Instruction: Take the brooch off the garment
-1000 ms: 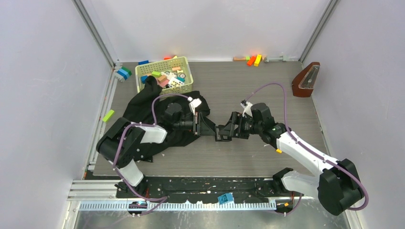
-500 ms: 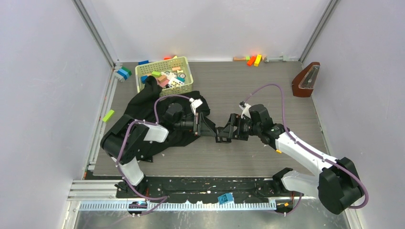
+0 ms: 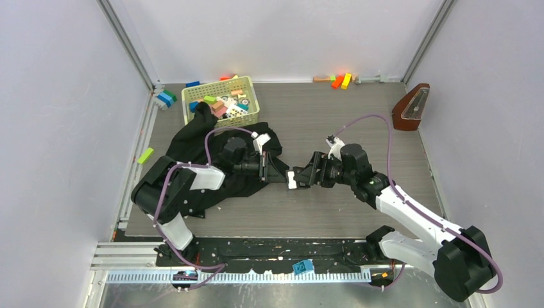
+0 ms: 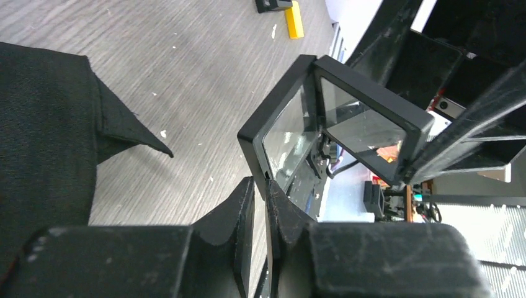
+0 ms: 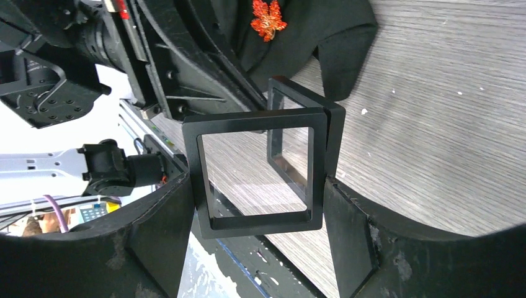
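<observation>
On black garment [image 5: 310, 25], jagged orange-red brooch [image 5: 268, 18], L hand [image 4: 260, 198], R hand [image 5: 257, 186], each gripping frame [image 5: 254, 122]

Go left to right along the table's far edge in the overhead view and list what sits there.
blue blocks → yellow basket of toys → orange and yellow blocks → brown metronome

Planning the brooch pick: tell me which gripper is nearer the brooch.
Left. The left gripper sits at the garment edge, close to the brooch. The right gripper is farther off, beyond the cloth, with the black frame between it and the brooch.
</observation>
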`<move>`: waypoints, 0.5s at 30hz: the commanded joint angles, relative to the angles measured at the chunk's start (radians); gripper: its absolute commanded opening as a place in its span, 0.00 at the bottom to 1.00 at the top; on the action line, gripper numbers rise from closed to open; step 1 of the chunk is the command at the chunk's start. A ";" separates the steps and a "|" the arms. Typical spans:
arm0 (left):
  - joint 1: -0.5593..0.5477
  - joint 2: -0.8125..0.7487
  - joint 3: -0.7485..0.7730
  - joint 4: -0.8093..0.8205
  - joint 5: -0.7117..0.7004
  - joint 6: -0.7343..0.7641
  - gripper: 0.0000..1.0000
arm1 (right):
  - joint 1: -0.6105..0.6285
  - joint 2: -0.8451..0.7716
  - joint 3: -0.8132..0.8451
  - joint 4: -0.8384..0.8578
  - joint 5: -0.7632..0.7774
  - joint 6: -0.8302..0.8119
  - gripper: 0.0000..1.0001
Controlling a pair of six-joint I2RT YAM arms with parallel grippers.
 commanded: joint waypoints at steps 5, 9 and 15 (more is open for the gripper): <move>0.004 -0.059 0.023 -0.034 -0.023 0.055 0.29 | 0.009 -0.043 -0.018 0.124 0.007 0.037 0.48; 0.021 -0.088 -0.030 0.106 -0.001 -0.005 0.49 | 0.009 -0.023 -0.002 0.049 0.054 0.012 0.48; 0.051 -0.063 -0.064 0.249 0.030 -0.089 0.60 | 0.009 -0.018 -0.010 0.060 0.040 0.017 0.48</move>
